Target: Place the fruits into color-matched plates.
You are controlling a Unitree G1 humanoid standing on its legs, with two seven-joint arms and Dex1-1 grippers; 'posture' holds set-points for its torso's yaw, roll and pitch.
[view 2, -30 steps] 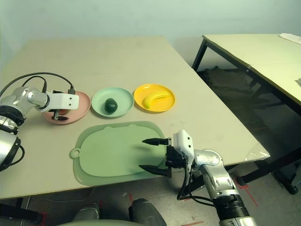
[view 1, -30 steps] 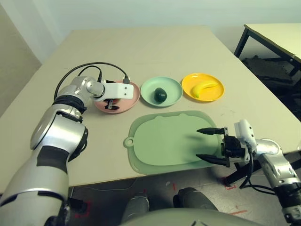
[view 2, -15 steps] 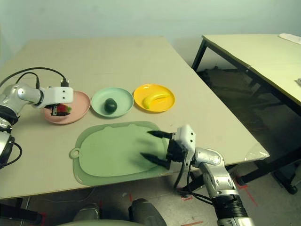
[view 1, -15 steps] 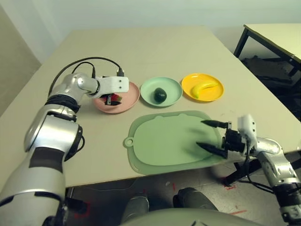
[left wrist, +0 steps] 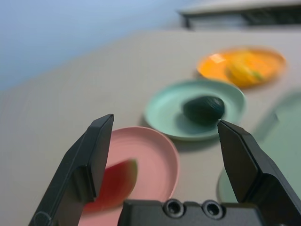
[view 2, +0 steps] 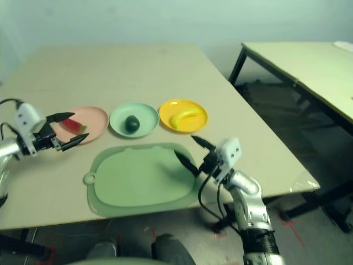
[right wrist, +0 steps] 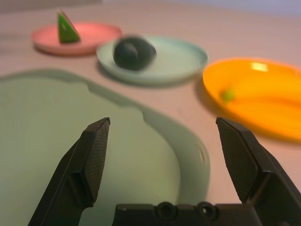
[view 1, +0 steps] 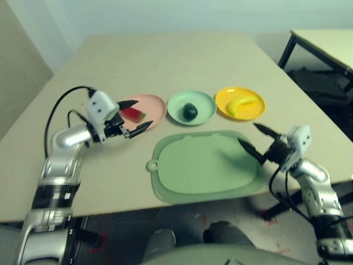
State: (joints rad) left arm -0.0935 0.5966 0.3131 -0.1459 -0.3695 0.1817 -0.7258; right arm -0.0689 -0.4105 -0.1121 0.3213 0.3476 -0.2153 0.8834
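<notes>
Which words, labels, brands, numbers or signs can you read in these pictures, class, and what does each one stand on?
None can be read: no lettering or number shows on the pink plate, the green plate, the yellow plate, the fruits in them or the green mat.
The red marks on the floor are plain strips, with no legible writing.

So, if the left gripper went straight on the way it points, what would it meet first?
That can't be told for sure: the left gripper might meet or might pass above the round mint-green plate with the small dark green avocado; its exact height and tilt are unclear.
</notes>
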